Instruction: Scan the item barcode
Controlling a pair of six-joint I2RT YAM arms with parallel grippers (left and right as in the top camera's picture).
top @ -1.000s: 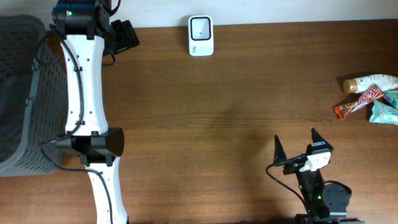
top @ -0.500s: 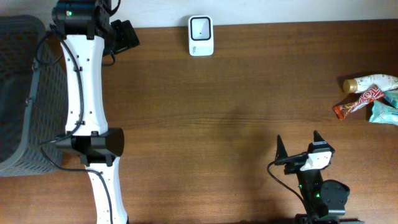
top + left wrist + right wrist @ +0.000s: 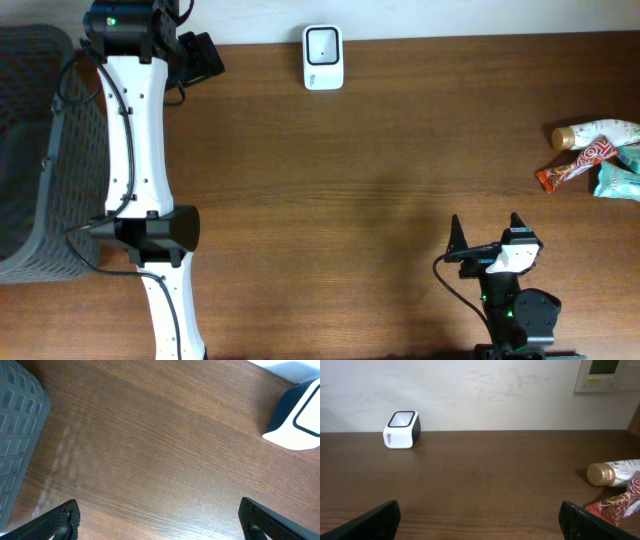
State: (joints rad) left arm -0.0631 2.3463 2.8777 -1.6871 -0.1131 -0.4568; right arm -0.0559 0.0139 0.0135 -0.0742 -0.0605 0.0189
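Fingers of the right gripper (image 3: 485,218) are standing fully spread in the overhead view, gripping nothing, near the front edge of the table (image 3: 350,200). Well apart from them, at the right edge, a snack bar (image 3: 578,166), a bottle (image 3: 600,132) and a teal packet (image 3: 618,181) are lying bunched together. The scanner (image 3: 323,57) is sitting at the back.

From the left wrist, the left gripper (image 3: 159,510) is hanging wide open and empty over bare wood, beside the basket (image 3: 17,435).

From the right wrist, white lettering is showing on the bar's red wrapper, too small to read.
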